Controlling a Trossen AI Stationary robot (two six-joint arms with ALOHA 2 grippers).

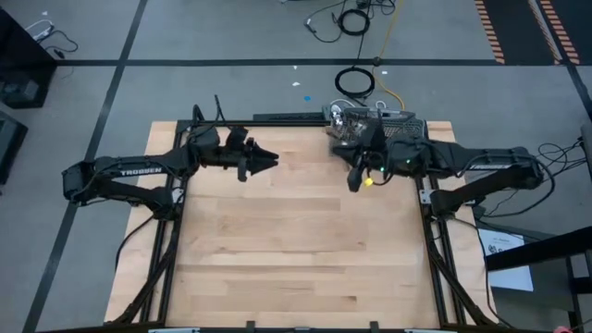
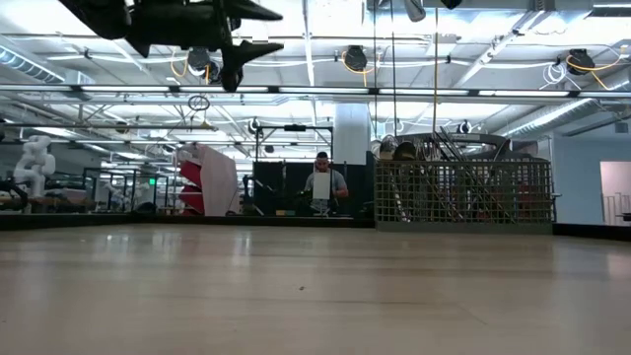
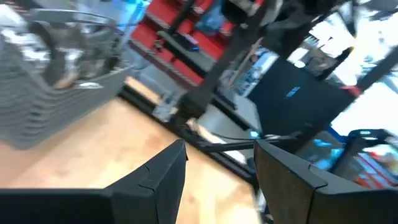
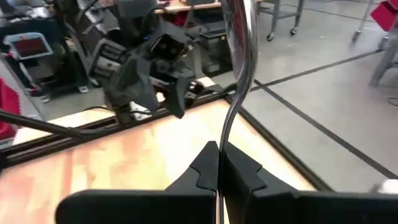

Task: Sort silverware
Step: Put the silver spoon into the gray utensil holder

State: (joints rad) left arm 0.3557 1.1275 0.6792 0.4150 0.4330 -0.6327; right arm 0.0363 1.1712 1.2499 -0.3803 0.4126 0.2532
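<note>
A grey wire-mesh basket [image 1: 381, 123] stands at the table's far right, and the handles of several pieces of silverware [image 2: 446, 156] stick up out of it. My right gripper [image 4: 219, 163] hangs above the table just in front of the basket [image 2: 463, 192]. It is shut on one shiny slender piece of silverware [image 4: 239, 68]; fork, spoon or knife, I cannot tell. My left gripper [image 1: 269, 159] floats above the far middle of the table, pointing toward the right arm, open and empty. The low view shows its fingers [image 2: 258, 30] high up. My right gripper pinches one end of the piece [image 4: 222, 144] between its two fingers. The piece runs on past the fingertips in a slight curve and widens at its free end [image 4: 239, 25]. It is lifted clear of the table.
The light wooden tabletop [image 1: 296, 250] lies bare between the two arms and the near edge. A black frame rail [image 1: 277, 118] borders the far edge. Cables lie on the floor beyond the table. A person sits far off in the room behind [image 2: 322, 182].
</note>
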